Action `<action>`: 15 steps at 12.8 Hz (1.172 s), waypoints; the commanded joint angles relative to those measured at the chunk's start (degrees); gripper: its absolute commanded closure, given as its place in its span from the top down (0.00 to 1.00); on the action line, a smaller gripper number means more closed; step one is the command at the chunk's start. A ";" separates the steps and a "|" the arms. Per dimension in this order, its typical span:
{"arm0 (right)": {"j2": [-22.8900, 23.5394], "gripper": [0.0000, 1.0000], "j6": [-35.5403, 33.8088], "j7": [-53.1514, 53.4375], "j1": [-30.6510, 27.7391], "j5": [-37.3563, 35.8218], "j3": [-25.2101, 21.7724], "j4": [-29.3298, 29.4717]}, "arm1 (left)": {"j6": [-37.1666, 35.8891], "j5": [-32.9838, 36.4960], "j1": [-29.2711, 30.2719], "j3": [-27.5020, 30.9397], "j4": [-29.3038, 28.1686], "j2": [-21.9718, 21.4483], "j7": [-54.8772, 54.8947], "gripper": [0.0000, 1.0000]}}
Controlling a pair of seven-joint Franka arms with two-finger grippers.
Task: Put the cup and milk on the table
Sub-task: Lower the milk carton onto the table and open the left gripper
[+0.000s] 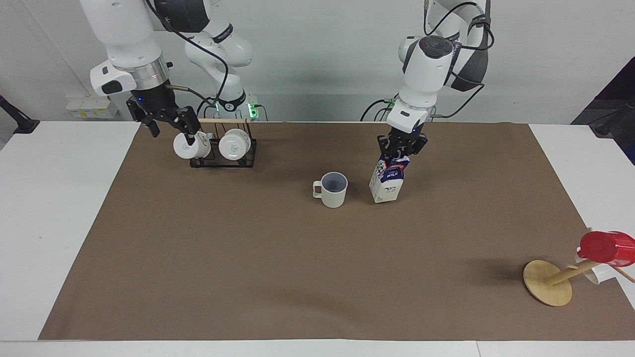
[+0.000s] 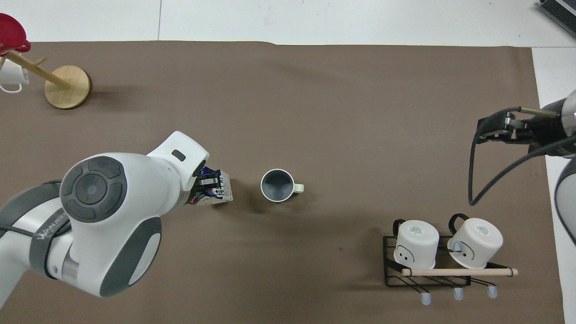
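While the cup (image 1: 334, 189) already stands free on the table (image 1: 69, 198), my left gripper (image 1: 401, 148) is clamped on the milk (image 1: 387, 180) just beside it, at its three o'clock in the facing view; only release remains. My right gripper (image 1: 168, 126) waits, spread, high up in front of the rack (image 1: 223, 154).

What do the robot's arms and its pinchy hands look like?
Both arms are smooth and white with rounded dark grey caps at the joints, and black cables loop along them. The left gripper and the right gripper are small black claws with two fingers each. The right one shows a tiny blue light.
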 commanded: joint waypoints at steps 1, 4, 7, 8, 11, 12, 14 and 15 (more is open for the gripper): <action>-0.42 1.00 -2.29 -1.92 -0.49 2.65 0.68 -0.05 | 3.46 0.77 -1.97 1.02 0.31 3.32 -2.73 0.39; 2.22 1.00 -7.05 -2.10 -0.13 1.68 0.95 6.72 | 4.44 0.86 -2.67 1.11 0.31 4.48 -3.36 0.40; 1.96 1.00 -6.35 -5.78 -0.31 1.07 0.86 6.46 | 3.83 1.38 -2.67 1.19 0.66 4.39 -2.75 1.00; 1.44 1.00 -6.35 -5.79 -0.40 1.07 0.86 5.68 | 3.04 1.39 -2.59 1.11 1.10 3.95 -2.65 1.00; 1.35 1.00 -6.26 -6.14 -0.57 1.07 0.86 5.23 | -8.61 1.39 -1.80 1.54 9.15 2.72 -1.69 1.00; 1.35 1.00 -6.26 -6.32 -0.57 1.07 0.86 5.23 | -12.31 1.39 -0.92 1.72 12.14 2.63 0.05 1.00; 1.35 1.00 -6.26 -7.63 -0.66 0.98 0.86 5.23 | -16.28 1.39 2.24 1.72 15.41 2.37 3.92 1.00; 1.35 1.00 -6.26 -7.81 -0.66 0.63 0.86 5.23 | -17.43 1.39 3.38 1.81 16.38 2.02 6.03 1.00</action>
